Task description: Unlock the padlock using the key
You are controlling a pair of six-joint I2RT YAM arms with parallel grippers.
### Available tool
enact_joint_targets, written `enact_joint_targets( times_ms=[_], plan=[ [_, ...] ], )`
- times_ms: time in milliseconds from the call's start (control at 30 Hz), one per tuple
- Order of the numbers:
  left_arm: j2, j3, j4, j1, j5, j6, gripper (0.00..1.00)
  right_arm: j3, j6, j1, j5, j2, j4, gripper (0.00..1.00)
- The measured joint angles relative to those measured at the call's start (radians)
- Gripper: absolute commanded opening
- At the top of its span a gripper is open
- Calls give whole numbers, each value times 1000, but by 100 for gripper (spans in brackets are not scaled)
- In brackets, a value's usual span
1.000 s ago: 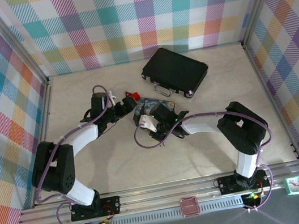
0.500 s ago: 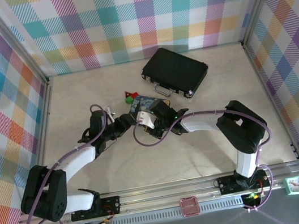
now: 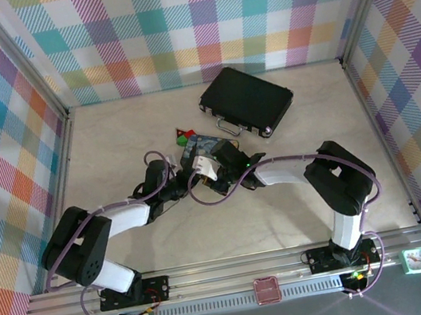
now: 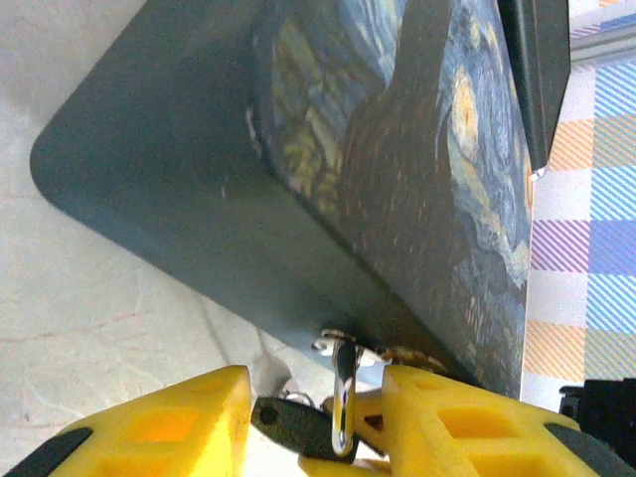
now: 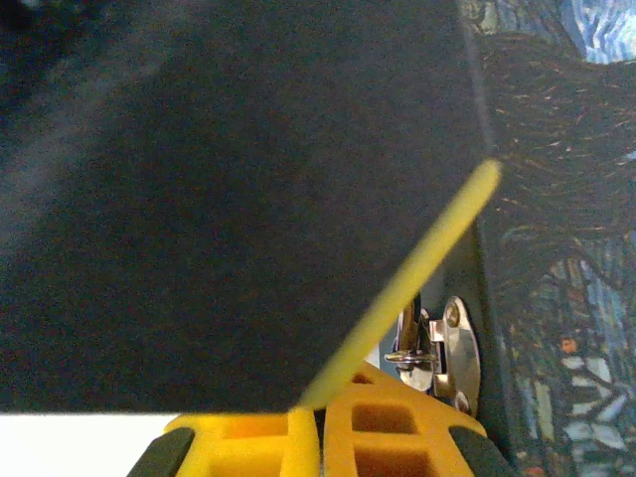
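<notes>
The small dark padlock (image 4: 298, 425) hangs by its silvery shackle (image 4: 344, 383) from the hasp (image 5: 452, 353) on the side of the blue painted tin (image 4: 199, 179). My left gripper (image 4: 316, 397) has its yellow fingers (image 4: 169, 427) closed in on the padlock body from both sides. From above, the left gripper (image 3: 184, 180) and right gripper (image 3: 196, 166) meet at the tin's (image 3: 206, 140) near side. The right gripper (image 5: 320, 427) is shut, its fingers pressed together just in front of the hasp. The key is hidden.
A black briefcase (image 3: 248, 101) lies behind the tin. A red-and-green block (image 3: 183, 136) sits at the tin's far left corner. A dark blurred surface (image 5: 199, 199) stands close to the right wrist camera. Plaid walls (image 3: 1, 160) enclose the table.
My left arm swung right and came in low against the tin's near side, and its jaws narrowed around the padlock. The right arm shifted slightly toward the tin, then held still.
</notes>
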State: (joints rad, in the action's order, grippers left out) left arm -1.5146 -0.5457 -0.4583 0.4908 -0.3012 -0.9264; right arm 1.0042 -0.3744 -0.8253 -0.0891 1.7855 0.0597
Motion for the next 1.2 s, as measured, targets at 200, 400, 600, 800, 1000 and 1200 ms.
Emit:
enact_joint_targets(
  times_ms=[200,400,600,800,1000,1200],
  plan=[
    [-27,-27,-3,0,11,25,17,-18,1,3,-5,0,19,0],
    [-87,-72,-10,3,-16,44,17,-31,19,18,11,0,31,0],
    [-97,-72,-37,10,-22,40,11,-36,26,20,16,0,38,0],
    [-113,-72,-43,23,-18,34,24,-36,26,21,17,0,36,0],
    [-130,-73,-65,39,-13,26,5,-36,26,21,17,0,35,0],
    [-132,-75,-72,41,-11,29,0,-42,48,19,32,-10,35,30]
  ],
)
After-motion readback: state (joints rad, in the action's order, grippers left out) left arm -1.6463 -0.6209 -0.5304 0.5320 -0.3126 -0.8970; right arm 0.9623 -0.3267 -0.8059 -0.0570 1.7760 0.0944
